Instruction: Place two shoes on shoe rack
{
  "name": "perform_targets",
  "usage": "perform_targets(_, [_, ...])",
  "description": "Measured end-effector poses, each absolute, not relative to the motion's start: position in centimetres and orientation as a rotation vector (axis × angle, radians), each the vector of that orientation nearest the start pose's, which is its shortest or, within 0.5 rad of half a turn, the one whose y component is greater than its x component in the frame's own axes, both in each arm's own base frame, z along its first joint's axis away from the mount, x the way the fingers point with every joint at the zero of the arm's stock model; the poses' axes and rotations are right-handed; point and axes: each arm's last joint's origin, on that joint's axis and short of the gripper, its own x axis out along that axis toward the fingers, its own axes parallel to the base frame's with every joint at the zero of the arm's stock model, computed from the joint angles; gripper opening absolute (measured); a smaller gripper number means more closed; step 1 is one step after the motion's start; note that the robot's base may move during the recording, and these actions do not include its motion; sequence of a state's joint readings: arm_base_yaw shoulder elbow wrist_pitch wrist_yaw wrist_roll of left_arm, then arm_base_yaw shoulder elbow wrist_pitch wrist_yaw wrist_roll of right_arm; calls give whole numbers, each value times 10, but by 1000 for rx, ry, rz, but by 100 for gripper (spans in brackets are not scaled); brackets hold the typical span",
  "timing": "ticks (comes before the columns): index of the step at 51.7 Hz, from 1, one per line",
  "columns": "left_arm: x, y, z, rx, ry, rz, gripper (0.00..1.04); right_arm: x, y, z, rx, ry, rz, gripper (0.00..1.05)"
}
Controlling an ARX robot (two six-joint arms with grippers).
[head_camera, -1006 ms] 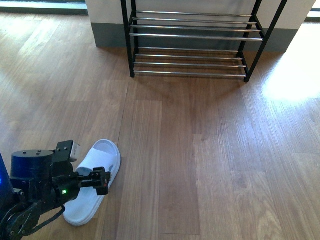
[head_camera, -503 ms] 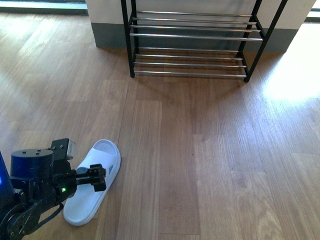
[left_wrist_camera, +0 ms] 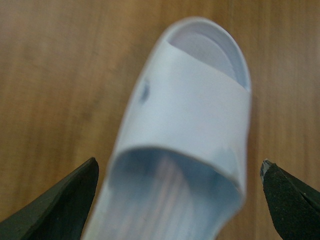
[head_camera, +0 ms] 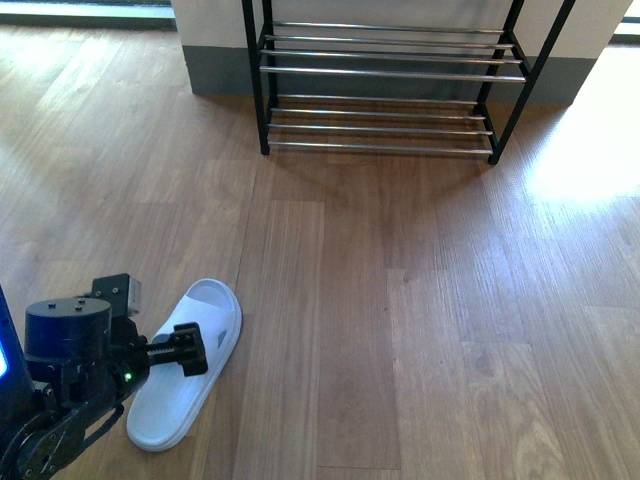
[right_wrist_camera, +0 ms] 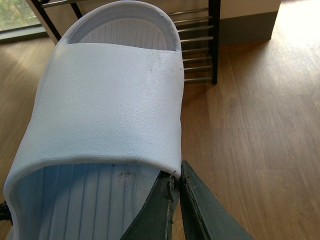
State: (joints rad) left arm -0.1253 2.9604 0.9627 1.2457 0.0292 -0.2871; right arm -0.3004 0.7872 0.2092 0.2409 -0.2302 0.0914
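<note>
One pale blue slide [head_camera: 185,365] lies on the wooden floor at the lower left, toe pointing away from me. My left gripper [head_camera: 190,350] hovers over its strap, open. In the left wrist view the slide [left_wrist_camera: 190,115] fills the space between the two dark fingertips [left_wrist_camera: 70,200], which stand wide on either side of it. A second pale blue slide [right_wrist_camera: 110,100] is up off the floor, with my right gripper [right_wrist_camera: 176,200] shut on its side edge by the strap. The shoe rack [head_camera: 385,75] stands at the far wall, and its rods [right_wrist_camera: 200,45] show beyond the held slide.
Wooden floor stretches between me and the rack. A white wall with a grey base [head_camera: 215,70] runs behind the rack. Bright sunlight falls on the floor at the far right [head_camera: 590,150].
My left gripper has drawn back a little to the left over the floor slide. The slide itself has stayed in place.
</note>
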Motion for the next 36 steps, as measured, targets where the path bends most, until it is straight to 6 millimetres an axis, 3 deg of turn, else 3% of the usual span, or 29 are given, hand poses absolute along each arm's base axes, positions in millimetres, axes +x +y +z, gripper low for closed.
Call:
perform_targets(10, [300, -39, -164, -228, 777, -4, 95, 157, -42, 175, 179, 322, -84, 1])
perform_targets(23, [296, -41, -166, -233, 858, -208, 95, 157, -42, 175, 179, 322, -84, 1])
perform_targets(36, [294, -40, -167, -183, 893, -262, 95, 157, -42, 175, 179, 322, -83, 1])
